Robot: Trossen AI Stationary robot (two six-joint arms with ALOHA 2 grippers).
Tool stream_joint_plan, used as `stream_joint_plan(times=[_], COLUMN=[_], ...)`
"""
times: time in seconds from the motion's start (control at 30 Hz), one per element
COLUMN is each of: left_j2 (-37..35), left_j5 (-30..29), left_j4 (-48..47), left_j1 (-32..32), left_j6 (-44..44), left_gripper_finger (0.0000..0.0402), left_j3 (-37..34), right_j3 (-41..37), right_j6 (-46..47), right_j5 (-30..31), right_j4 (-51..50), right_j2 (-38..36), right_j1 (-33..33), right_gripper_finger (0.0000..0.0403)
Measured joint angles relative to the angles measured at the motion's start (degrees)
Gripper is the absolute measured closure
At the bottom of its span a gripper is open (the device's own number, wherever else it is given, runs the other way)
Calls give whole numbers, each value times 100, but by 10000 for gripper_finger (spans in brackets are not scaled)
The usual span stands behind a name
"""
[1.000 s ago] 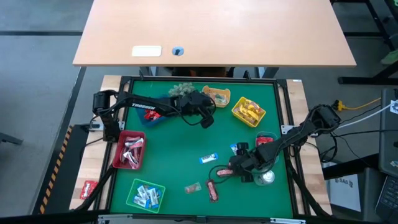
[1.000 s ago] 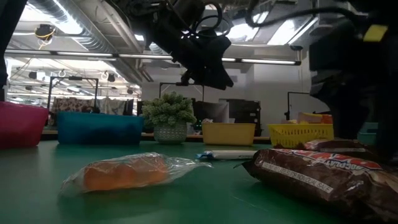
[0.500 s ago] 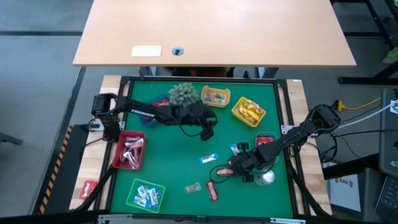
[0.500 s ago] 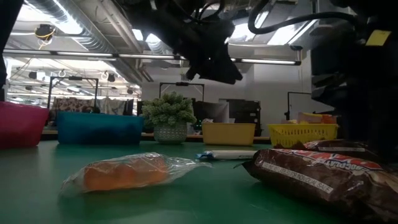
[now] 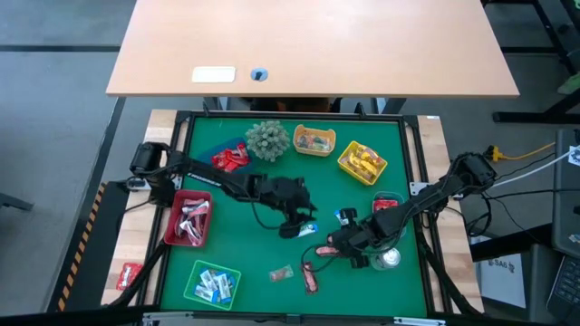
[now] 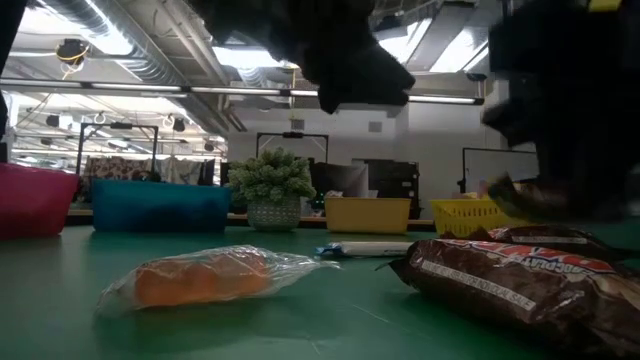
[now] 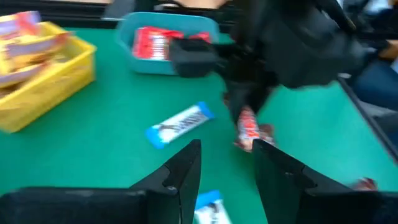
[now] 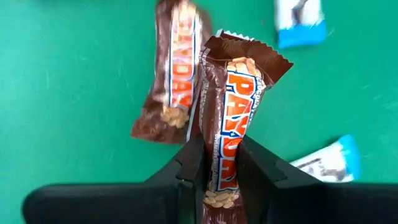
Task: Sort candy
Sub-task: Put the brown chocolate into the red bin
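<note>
Sorting approx. half done: trays hold most candy. R gripper (image 8: 216,163) is clamped on a brown bar (image 8: 231,130) at 5 o'clock; L gripper (image 7: 225,163), fingers apart & empty, is over the blue-white bar (image 7: 180,125) at centre. A few loose pcs left.

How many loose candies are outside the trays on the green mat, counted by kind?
brown bars: 3, one of them held in the right end effector
blue-white packets: 2
orange candy in a clear wrapper: 1
Total: 6

Candy bar (image 8: 227,152) sits between right claw (image 8: 216,163) fingers, above another bar (image 8: 172,74).
</note>
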Motion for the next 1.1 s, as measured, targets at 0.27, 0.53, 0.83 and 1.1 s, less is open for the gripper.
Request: stream_joint_plan(times=[0.27, 0.53, 0.83, 1.1], left_j2=[0, 0, 0, 0], left_j5=[-176, -1070, -2132, -2405], left_j4=[24, 47, 48, 40], left_j1=[-562, -990, -1460, -1631], left_j6=[68, 1203, 3431, 3705], left_gripper_finger=[272, 272, 272, 272], left_j3=[0, 0, 0, 0], right_j3=[827, 1156, 1393, 1408], right_j6=[-198, -441, 6, 11], right_j5=[918, 893, 16, -903], right_j4=[-554, -393, -88, 272], right_j2=[0, 0, 0, 0], right_j1=[-2, -41, -339, -632], right_gripper_finger=[332, 332, 331, 331])
